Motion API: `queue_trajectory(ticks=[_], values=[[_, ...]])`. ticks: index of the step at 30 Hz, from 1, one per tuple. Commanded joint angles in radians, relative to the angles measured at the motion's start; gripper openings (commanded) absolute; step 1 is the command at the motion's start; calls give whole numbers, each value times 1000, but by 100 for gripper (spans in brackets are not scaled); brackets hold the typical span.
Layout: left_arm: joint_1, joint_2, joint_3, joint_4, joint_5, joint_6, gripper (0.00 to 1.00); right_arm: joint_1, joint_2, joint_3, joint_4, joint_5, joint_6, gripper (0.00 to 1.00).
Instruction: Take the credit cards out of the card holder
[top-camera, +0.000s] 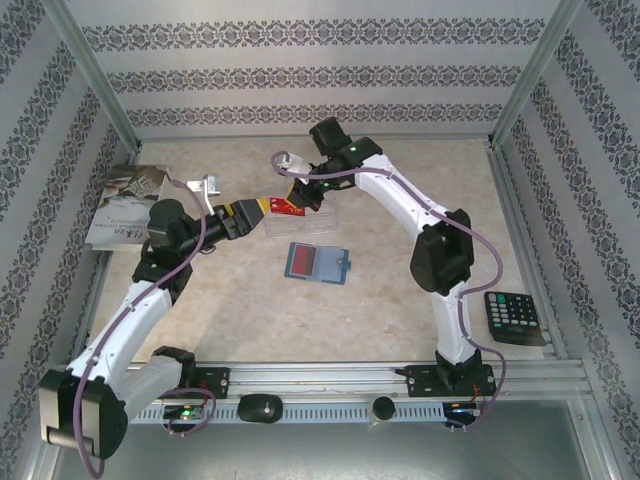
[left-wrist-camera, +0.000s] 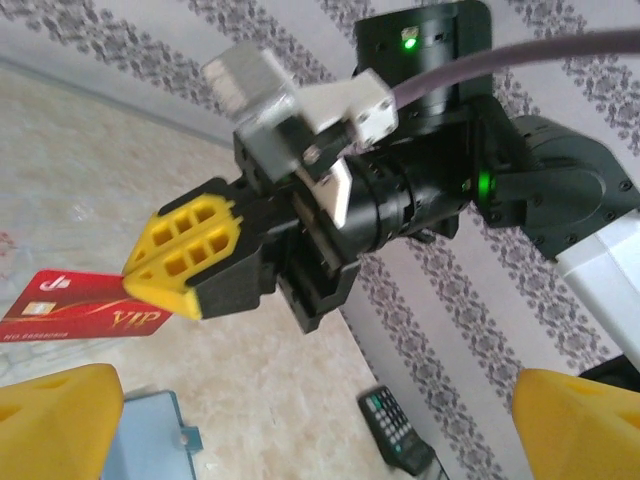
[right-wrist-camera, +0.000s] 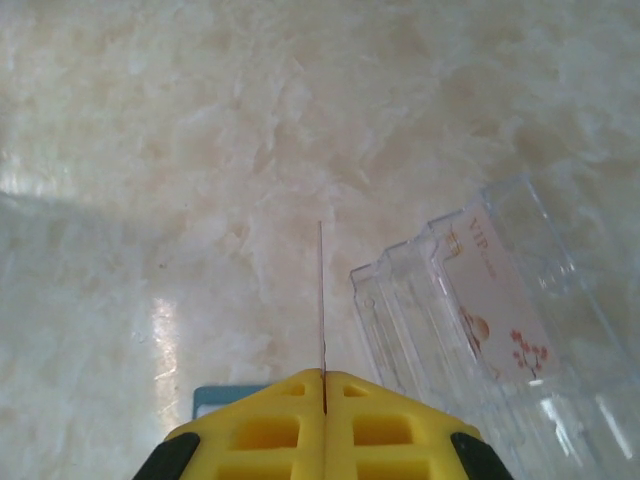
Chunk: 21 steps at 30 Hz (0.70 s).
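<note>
A red card (left-wrist-camera: 80, 305) is pinched at one short end by the right hand (left-wrist-camera: 150, 285), whose yellow fingers are pressed together on it. The card is held above the counter (top-camera: 400, 300), edge-on in the right wrist view. The left hand (top-camera: 264, 207) is spread wide, its fingers (left-wrist-camera: 60, 420) well apart, with nothing gripped, and has the card below and beyond it at 3 o'clock. The card holder (top-camera: 317, 262) is laid open near the middle of the counter, at 6 o'clock from both hands, with a red card seen in its left panel. A clear tray (right-wrist-camera: 470, 290) with a pale card (right-wrist-camera: 500, 305) in it is set just beside the holder at 12 o'clock. A calculator (top-camera: 515, 318) is placed at 4 o'clock and a booklet (top-camera: 125, 205) at 10 o'clock.
</note>
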Motion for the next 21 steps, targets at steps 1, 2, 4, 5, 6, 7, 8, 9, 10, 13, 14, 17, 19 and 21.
queue_trajectory(ticks=[1,2,4,5,6,7,8,9,10,13,14,17,19,21], values=[[5,-37,16,-129,-98,80,100,-21,38,84,-56,68,-102,0],[4,-39,11,-133,-98,86,100,-29,47,97,-59,82,-116,0],[5,-40,-10,-131,-100,82,100,-50,70,124,-71,85,-142,0],[5,-40,-19,-130,-102,82,100,-59,80,135,-75,81,-150,0],[5,-36,-28,-130,-103,82,100,-71,89,145,-75,72,-159,0],[7,-31,-35,-132,-108,80,100,-83,98,156,-78,61,-163,0],[5,-26,-39,-136,-109,80,100,-93,104,166,-80,56,-168,0],[6,-20,-40,-135,-105,81,99,-102,116,179,-82,53,-174,0],[5,-11,-39,-133,-100,81,100,-109,130,203,-93,46,-183,0],[6,13,-27,-140,-96,84,100,-126,179,279,-138,20,-209,0],[6,21,-23,-143,-97,84,100,-133,199,303,-152,10,-218,0],[6,42,-13,-148,-98,87,100,-153,241,357,-187,-9,-239,0],[7,53,-11,-150,-101,93,100,-164,257,372,-198,-36,-245,0],[5,63,-4,-163,-108,101,100,-172,266,375,-206,-63,-252,0]])
